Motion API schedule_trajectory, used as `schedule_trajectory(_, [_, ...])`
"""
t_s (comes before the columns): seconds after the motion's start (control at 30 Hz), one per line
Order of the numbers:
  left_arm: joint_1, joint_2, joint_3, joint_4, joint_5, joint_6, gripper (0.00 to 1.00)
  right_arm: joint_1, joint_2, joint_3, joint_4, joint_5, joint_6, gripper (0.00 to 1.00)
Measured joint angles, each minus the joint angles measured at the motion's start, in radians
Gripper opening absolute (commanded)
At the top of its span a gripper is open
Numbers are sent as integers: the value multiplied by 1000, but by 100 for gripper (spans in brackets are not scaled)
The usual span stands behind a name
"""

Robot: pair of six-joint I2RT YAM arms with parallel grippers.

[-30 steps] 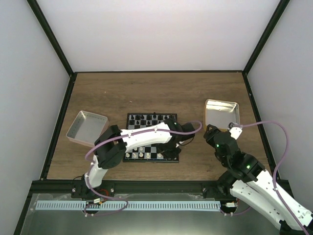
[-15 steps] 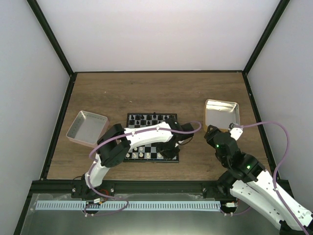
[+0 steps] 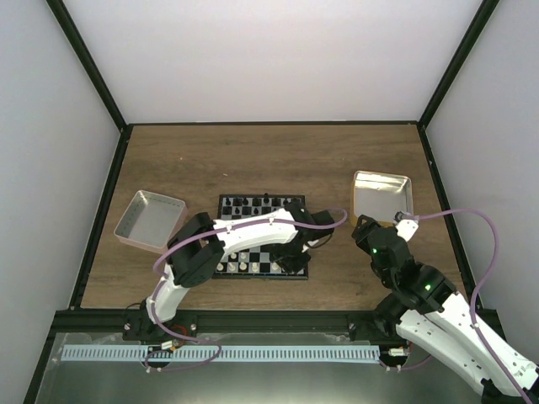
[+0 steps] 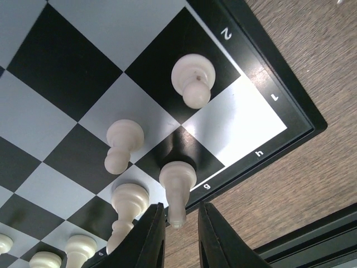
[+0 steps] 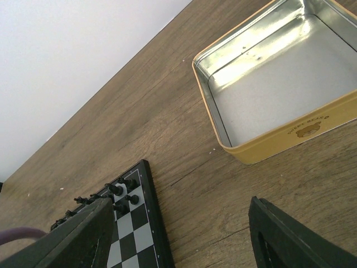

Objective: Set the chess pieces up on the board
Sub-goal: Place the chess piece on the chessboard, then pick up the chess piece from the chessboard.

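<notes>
Small cream-white chess piece (image 4: 177, 178) stands near corner of black-and-white chequered board (image 4: 262, 56), left gripper (image 4: 182, 215) barely parted around its tip; right gripper (image 5: 179, 201) spread wide, empty, beside board.

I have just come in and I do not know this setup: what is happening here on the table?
The left gripper is over the board's near right corner. Its fingers are narrowly parted around the top of a white piece that stands upright on a dark edge square; it appears to be letting it go. More white pieces stand beside it, and black pieces line the far side. The right gripper hangs open and empty over the table, between the board and a gold-rimmed tin.
</notes>
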State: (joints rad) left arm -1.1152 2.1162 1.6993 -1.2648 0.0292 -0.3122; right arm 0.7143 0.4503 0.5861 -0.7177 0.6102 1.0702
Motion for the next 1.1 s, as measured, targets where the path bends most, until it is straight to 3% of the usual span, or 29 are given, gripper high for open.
schedule_trajectory(0.3, [27,-23,4,27,24,-1,29,0,0,0,1,-5,0,68])
schedule_trajectory(0.5, [91,-177,-23,92,52,-23,33,0,18,0,19,-30,-13,68])
schedule_trajectory(0.63, [174,-348,-155,206,45,-87,31,0,61,0,50,-62,-37,67])
schedule_trajectory(0.77, [284,-470,-343,332,18,-161,23,0,118,3,84,-99,-59,66])
schedule_trajectory(0.9, [361,-489,-492,418,1,-207,20,0,180,4,119,-140,-73,66])
schedule_trajectory(1.1, [394,-482,-558,521,-3,-233,23,0,256,4,167,-201,-87,65])
